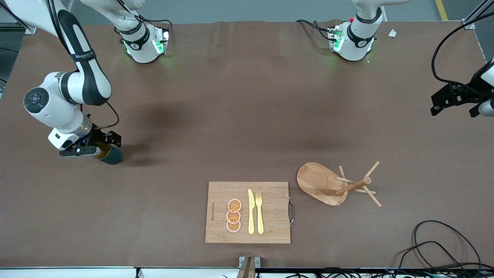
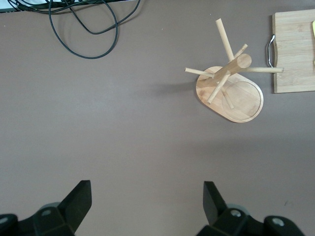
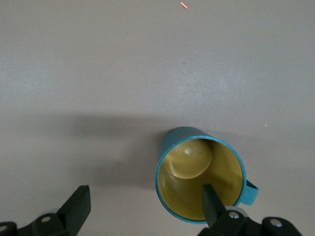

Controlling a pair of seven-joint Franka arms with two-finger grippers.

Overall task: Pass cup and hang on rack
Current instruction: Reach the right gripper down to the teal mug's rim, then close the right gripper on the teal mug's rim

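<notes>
The dark teal cup stands upright on the brown table toward the right arm's end. Its yellow inside faces the right wrist camera and its handle sticks out sideways. My right gripper is low over it and open. One finger is over the cup's mouth and the other is well outside the cup. The wooden rack stands toward the left arm's end, and it also shows in the left wrist view. My left gripper is open and empty, and waits high at that table end.
A rectangular wooden cutting board with orange slices, a yellow knife and a yellow fork lies beside the rack, near the front edge. Black cables lie at the near corner at the left arm's end.
</notes>
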